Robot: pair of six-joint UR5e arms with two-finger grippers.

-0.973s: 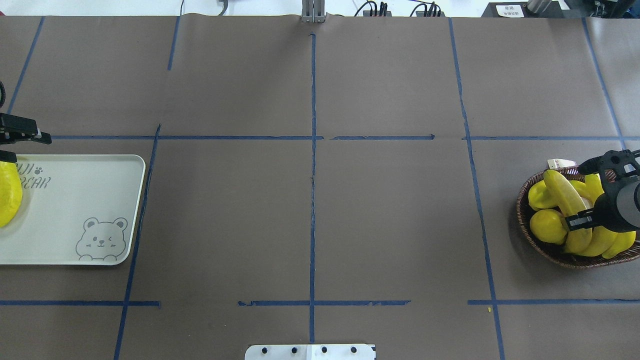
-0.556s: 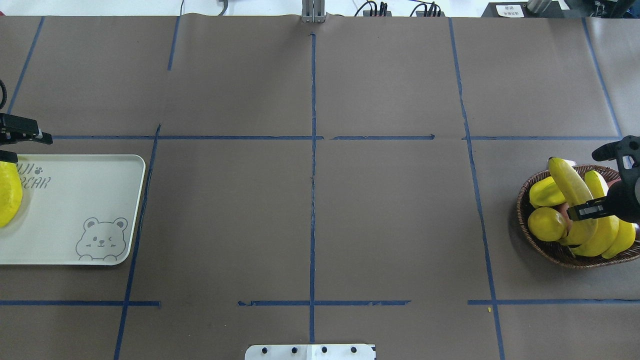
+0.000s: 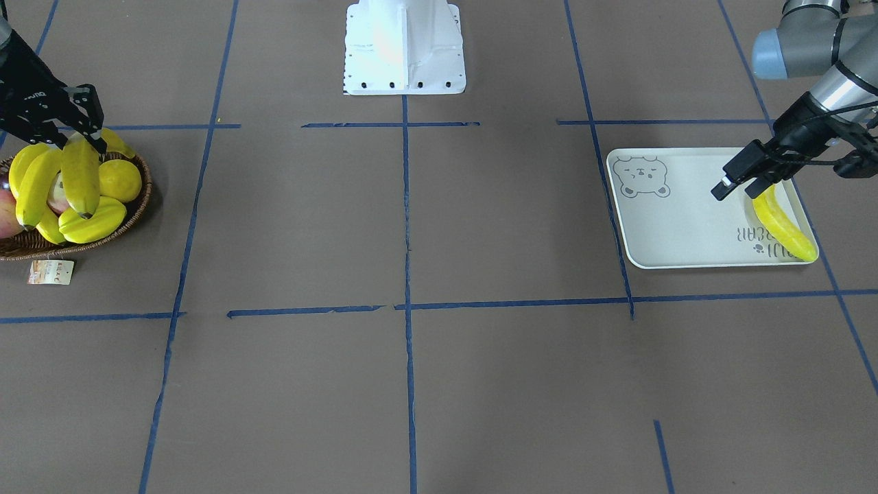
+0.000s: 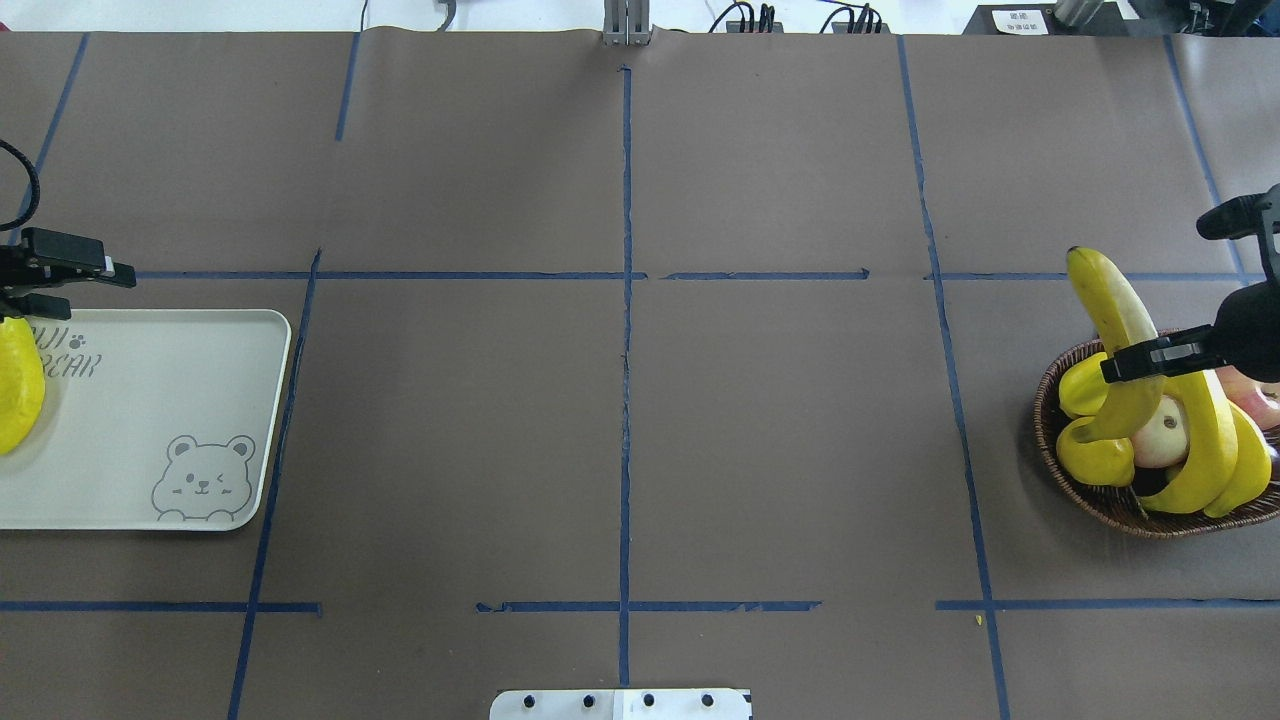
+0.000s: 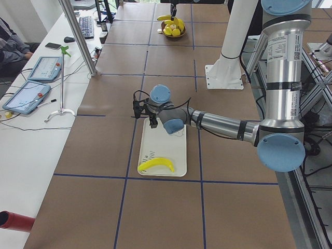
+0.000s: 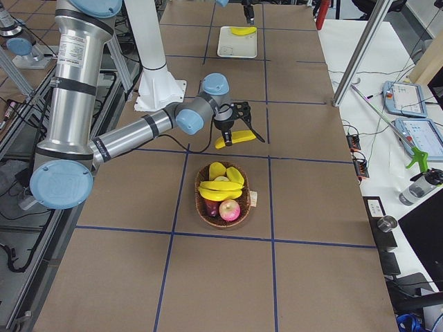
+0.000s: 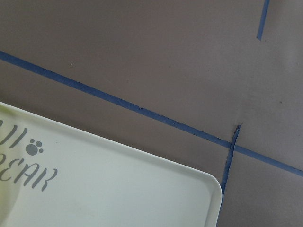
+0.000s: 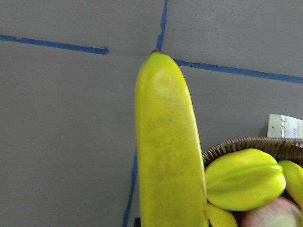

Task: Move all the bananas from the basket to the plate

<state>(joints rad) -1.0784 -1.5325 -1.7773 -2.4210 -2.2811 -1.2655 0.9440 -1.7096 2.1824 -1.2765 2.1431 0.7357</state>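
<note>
My right gripper (image 4: 1142, 360) is shut on a banana (image 4: 1108, 320), which hangs lifted above the dark woven basket (image 4: 1100, 500), its tip pointing away from me. In the front-facing view this gripper (image 3: 77, 137) holds the banana (image 3: 80, 175) over the basket (image 3: 27, 248). Two more bananas (image 4: 1215, 440) lie curved in the basket. One banana (image 3: 785, 226) lies on the white plate (image 3: 672, 226) by its lettering. My left gripper (image 3: 737, 191) hovers open over the plate's far edge, just off that banana, holding nothing.
The basket also holds a ridged starfruit (image 4: 1080, 385), a lemon (image 4: 1095, 460) and an apple (image 4: 1160, 430). A paper tag (image 3: 50, 272) lies beside it. Blue tape lines cross the brown table. The robot's white base (image 3: 405, 48) stands at mid-table.
My right gripper has risen with the banana, pulling it up out of the basket and uncovering the apple. My left gripper has shifted slightly over the plate's edge.
</note>
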